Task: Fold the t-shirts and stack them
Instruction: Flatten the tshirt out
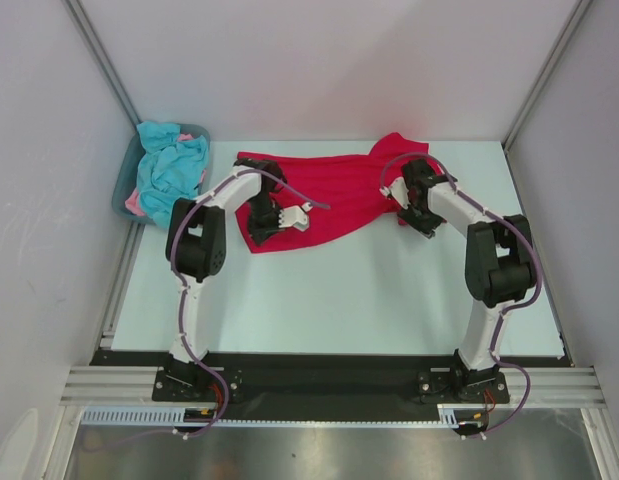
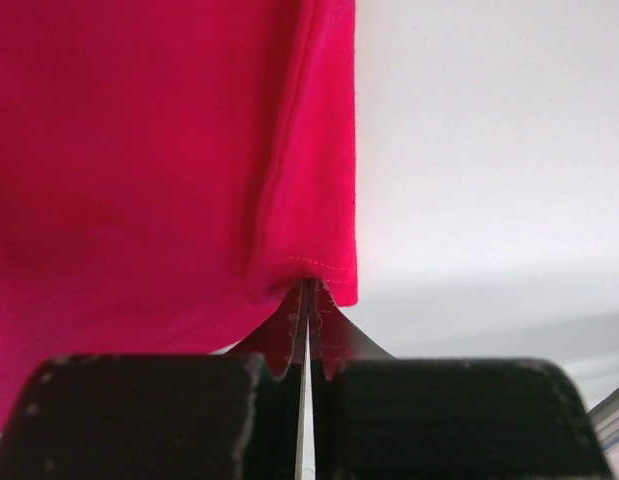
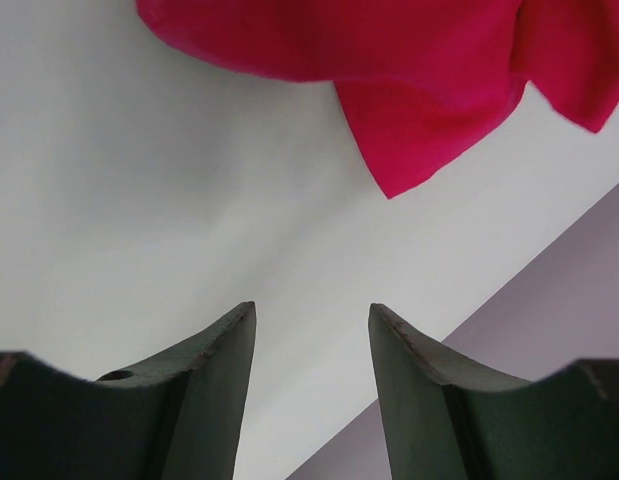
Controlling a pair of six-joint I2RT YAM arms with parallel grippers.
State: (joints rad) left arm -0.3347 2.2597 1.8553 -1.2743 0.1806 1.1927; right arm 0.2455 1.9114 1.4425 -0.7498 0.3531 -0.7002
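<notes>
At near edge of table point(image 1: 339, 300): two arm bases, side by side, on a dark rail.

Farther in, left side: left gripper point(image 2: 307, 292) shut tight, clamped on the stitched hem of the red t-shirt point(image 1: 334, 190). Hem corner pinched between the fingertips, with a long fold of cloth running away from the pinch in the left wrist view. Placed over the shirt's near left portion, per the top view.

Right side: right gripper point(image 3: 312, 312) with fingers apart and nothing between them, bare table surface beneath. Placed at the shirt's right end, with a pointed red corner just beyond the fingertips, not touching.

Middle to far: red t-shirt spread crosswise over the far half of the table, between the two grippers. Rumpled, not folded. One flap reaching toward the back right.

Far left corner: grey-blue tub point(image 1: 122, 195), near the shirt's left end. Heaped inside, above the rim: turquoise t-shirt point(image 1: 171, 165), crumpled. A bit of pink cloth point(image 1: 136, 204) low at the near side.
</notes>
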